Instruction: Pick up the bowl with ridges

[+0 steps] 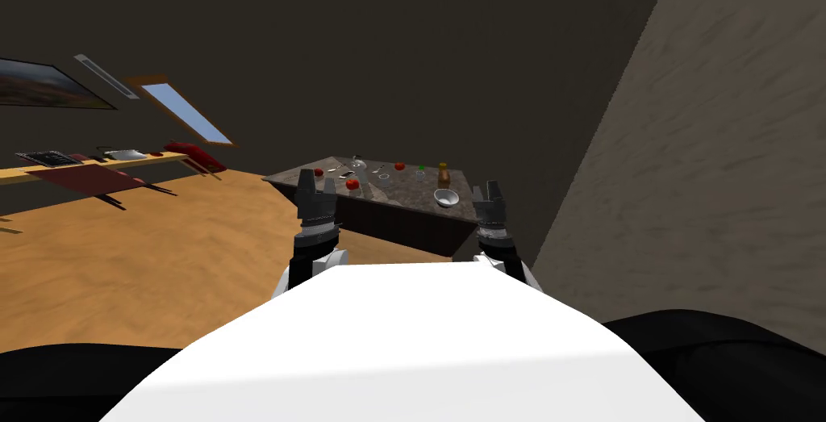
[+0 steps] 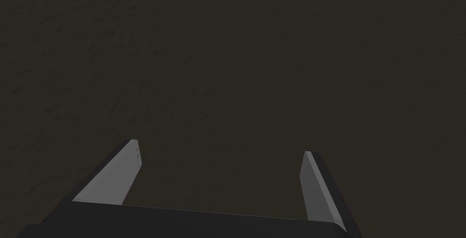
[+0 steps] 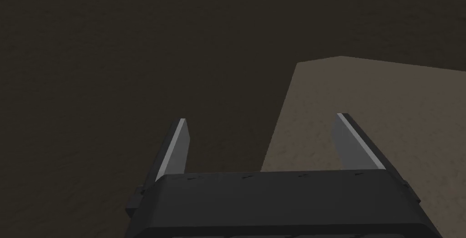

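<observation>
A small white bowl sits near the front right corner of a dark stone-topped table ahead of me; at this distance I cannot make out any ridges on it. My left gripper is raised in front of the table's left end, its fingers open and empty. My right gripper is raised just right of the bowl and nearer to me, also open and empty. In the wrist views the left gripper and the right gripper face walls.
On the table lie red tomatoes, a brown bottle, a small bottle with a green cap and some small utensils. A tan wall runs close on the right. A long counter stands far left across a wooden floor.
</observation>
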You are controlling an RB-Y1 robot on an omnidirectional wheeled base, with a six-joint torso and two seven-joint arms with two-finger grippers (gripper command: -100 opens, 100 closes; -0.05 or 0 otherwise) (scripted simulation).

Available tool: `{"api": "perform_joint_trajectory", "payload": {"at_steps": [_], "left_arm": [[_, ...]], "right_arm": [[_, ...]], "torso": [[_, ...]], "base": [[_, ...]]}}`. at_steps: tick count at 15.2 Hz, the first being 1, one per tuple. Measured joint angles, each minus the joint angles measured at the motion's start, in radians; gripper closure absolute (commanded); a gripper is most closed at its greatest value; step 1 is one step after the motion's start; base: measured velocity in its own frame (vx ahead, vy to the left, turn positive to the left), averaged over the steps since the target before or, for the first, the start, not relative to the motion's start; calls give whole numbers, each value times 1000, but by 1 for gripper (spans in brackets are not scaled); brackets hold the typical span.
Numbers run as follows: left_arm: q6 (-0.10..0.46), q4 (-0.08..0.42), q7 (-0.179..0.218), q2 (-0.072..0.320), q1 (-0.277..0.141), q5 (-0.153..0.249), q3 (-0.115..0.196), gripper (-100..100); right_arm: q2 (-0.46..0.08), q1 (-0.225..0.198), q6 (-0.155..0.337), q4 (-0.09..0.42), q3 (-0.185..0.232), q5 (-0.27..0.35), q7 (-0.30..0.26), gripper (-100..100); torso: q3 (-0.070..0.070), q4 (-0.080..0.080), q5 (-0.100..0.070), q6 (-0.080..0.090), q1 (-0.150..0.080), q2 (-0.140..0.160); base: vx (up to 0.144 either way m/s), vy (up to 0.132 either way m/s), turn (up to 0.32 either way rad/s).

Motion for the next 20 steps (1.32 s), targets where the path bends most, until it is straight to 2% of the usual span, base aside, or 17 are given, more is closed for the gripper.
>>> {"api": "perform_joint_trajectory", "payload": {"at_steps": [8, 10, 11, 13, 16, 20], "left_arm": [[0, 0, 0, 0, 0, 0, 0, 0], [0, 0, 0, 0, 0, 0, 0, 0], [0, 0, 0, 0, 0, 0, 0, 0], [0, 0, 0, 0, 0, 0, 0, 0], [0, 0, 0, 0, 0, 0, 0, 0], [0, 0, 0, 0, 0, 0, 0, 0]], "right_arm": [[-161, 23, 22, 125, -18, 13, 12, -100], [-202, 52, 27, 155, -17, 22, 21, -100], [-221, 51, 30, 165, -19, 23, 21, -100], [-261, 50, 34, 216, -20, 29, 28, -100], [-323, 77, 46, 252, -29, 35, 32, -100], [-402, 92, 62, 306, -36, 42, 39, -100]], "torso": [[0, 0, 0, 0, 0, 0], [0, 0, 0, 0, 1, 0], [0, 0, 0, 0, 0, 0], [0, 0, 0, 0, 1, 0], [0, 0, 0, 0, 1, 0], [0, 0, 0, 0, 0, 0]], "base": [[28, 63, 26], [28, 78, 11], [31, 76, 34], [30, 67, 21], [26, 71, 28], [29, 80, 32]]}}
